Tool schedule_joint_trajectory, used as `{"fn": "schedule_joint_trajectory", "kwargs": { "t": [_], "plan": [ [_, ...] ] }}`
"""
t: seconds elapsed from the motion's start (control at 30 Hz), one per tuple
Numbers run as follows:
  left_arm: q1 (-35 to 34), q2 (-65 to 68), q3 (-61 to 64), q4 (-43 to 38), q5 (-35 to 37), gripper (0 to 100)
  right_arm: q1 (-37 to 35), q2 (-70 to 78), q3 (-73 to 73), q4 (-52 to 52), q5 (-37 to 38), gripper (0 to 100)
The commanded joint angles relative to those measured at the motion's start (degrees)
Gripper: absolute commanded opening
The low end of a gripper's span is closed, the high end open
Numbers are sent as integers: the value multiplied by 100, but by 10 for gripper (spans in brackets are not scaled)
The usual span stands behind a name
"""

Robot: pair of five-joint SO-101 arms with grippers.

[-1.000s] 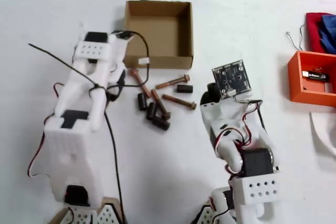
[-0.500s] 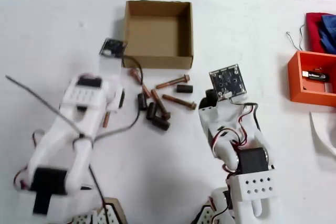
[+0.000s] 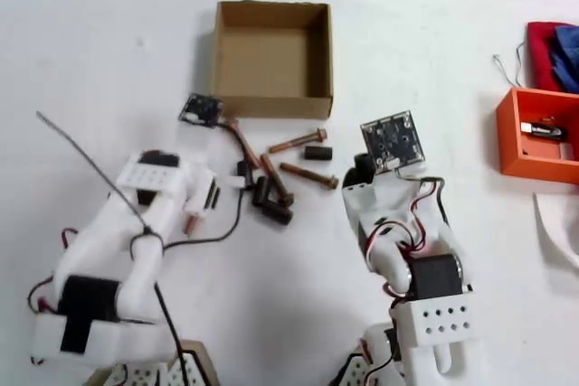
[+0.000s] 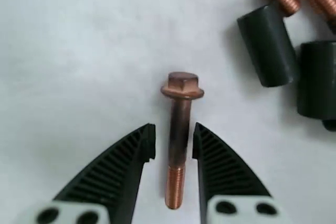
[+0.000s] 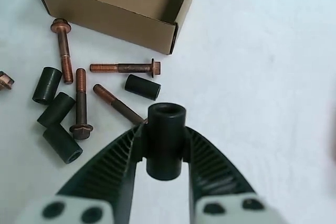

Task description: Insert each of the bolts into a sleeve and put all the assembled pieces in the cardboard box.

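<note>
Parts poised for assembly: the left gripper stands open around a copper bolt at mid-shank, and the right gripper clamps a black sleeve with its bore open toward the wrist camera. In the high view the arms sit well apart in the lower half of the frame, either side of the loose bolts and sleeves at centre, which lie just below the cardboard box. The mating looks the likeliest trouble. The bolt's head points away from the wrist and its threaded end back between the fingers, so the sleeve has little room to meet the thread. An off-axis touch could pivot the smooth shank or twist the sleeve in its narrow grip. The left arm's black cable trails near the loose pieces and might drag one. Bare table between the arms at lower centre offers the best room for joining. The box wall above, the loose pieces and an orange tray at the right edge mark the limits.
</note>
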Motion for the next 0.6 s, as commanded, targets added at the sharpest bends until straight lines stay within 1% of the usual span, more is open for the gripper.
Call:
{"fn": "schedule_joint_trajectory", "kwargs": {
  "t": [0.0,0.17,0.37,0.57],
  "plan": [
    [18,360,-664,220,-70,135,22,-127,-26,-101,-70,21],
    [62,976,-1244,378,-79,135,22,-127,35,-92,-70,21],
    [70,1512,-2026,835,-79,135,22,-127,35,-92,-70,21],
    [404,1600,-2158,1073,-53,134,22,-127,35,-101,-70,21]
  ]
}}
